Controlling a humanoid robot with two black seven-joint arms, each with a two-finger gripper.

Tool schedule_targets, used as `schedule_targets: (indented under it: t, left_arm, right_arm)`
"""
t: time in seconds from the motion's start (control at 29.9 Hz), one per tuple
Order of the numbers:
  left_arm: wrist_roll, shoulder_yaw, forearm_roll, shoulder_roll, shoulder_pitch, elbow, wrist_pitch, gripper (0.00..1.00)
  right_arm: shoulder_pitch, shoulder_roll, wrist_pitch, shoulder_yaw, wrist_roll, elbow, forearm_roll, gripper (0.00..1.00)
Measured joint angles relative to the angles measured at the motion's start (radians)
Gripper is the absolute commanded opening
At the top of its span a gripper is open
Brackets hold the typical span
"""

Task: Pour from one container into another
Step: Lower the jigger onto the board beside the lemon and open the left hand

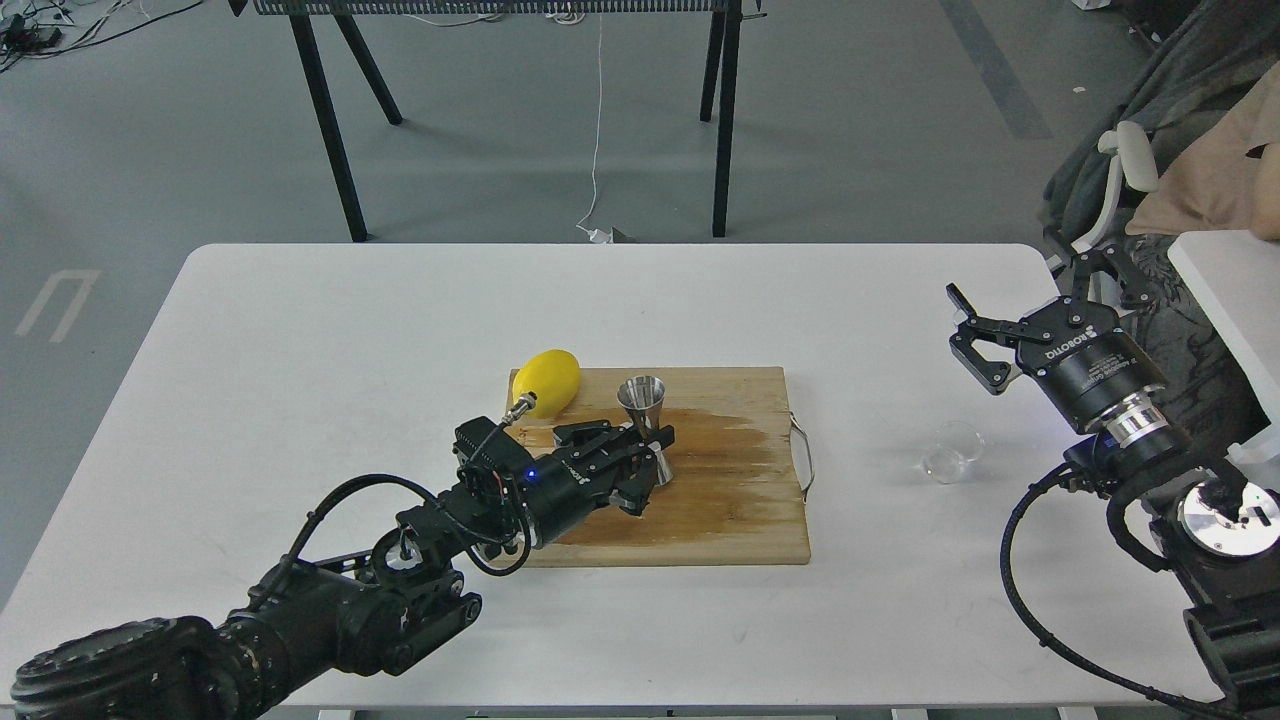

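Note:
The shiny steel hourglass jigger (642,397) stands upright on the wooden cutting board (720,520), mouth up. My left gripper (643,462) reaches in from the lower left and is shut on the jigger at its narrow waist. Right of the board, the small clear glass cup (953,452) sits alone on the white table. Up and a little to the right of that cup, my right gripper (975,335) hangs open, holding nothing and well apart from it.
A yellow lemon (547,382) lies at the board's far left corner, close behind my left wrist. A dark wet patch (735,440) spreads over the board right of the jigger. A metal handle (806,455) sticks out of the board's right edge.

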Motion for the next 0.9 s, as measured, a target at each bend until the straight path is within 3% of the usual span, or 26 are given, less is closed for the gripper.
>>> schedule_targets:
  t: [0.27,0.44,0.9]
  left_arm:
    - [0.000,0.000,0.000,0.000,0.002,0.000,0.000,0.49]
    - [0.000,0.000,0.000,0.000,0.004,-0.005,0.000,0.73]
    - [0.000,0.000,0.000,0.000,0.035,-0.014,0.000,0.91]
  right_arm:
    - [0.000,0.005,0.000,0.000,0.000,0.000,0.000,0.99]
    - [0.000,0.007,0.000,0.000,0.000,0.000,0.000,0.99]
    - [-0.001,0.009,0.000,0.000,0.000,0.001,0.000,0.99]
